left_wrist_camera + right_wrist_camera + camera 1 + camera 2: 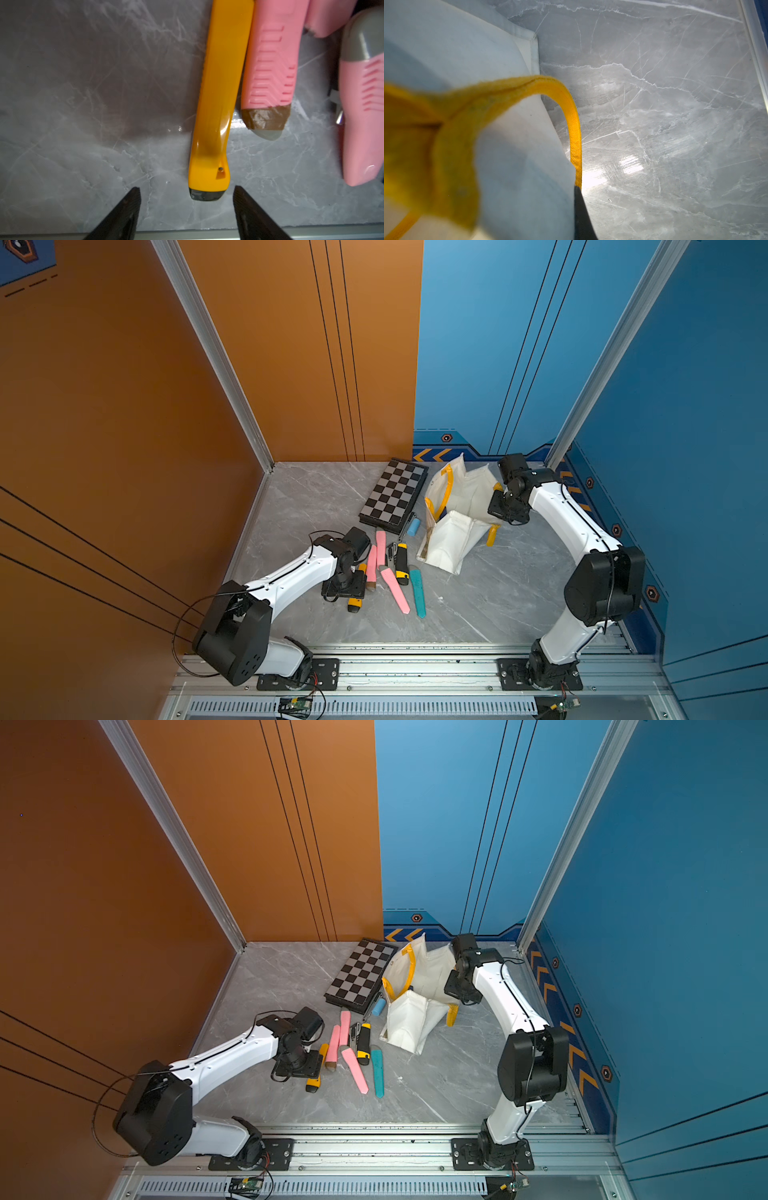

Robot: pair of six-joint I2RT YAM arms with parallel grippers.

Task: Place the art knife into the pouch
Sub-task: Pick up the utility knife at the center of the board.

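Note:
The art knife is a long yellow cutter with a black end cap, lying flat on the grey marble table; both top views show it partly under my left wrist. My left gripper hangs just above it, open, its two black fingertips standing either side of the black cap without touching it. The pouch, white fabric with yellow handles, stands open at the back right. My right gripper is shut on the pouch's yellow handle, holding that side up; fabric hides one finger.
Beside the yellow knife lie pink cutters, a yellow-and-black cutter and a teal one. A folding chessboard and a small blue cylinder sit just left of the pouch. The metal rail runs along the front.

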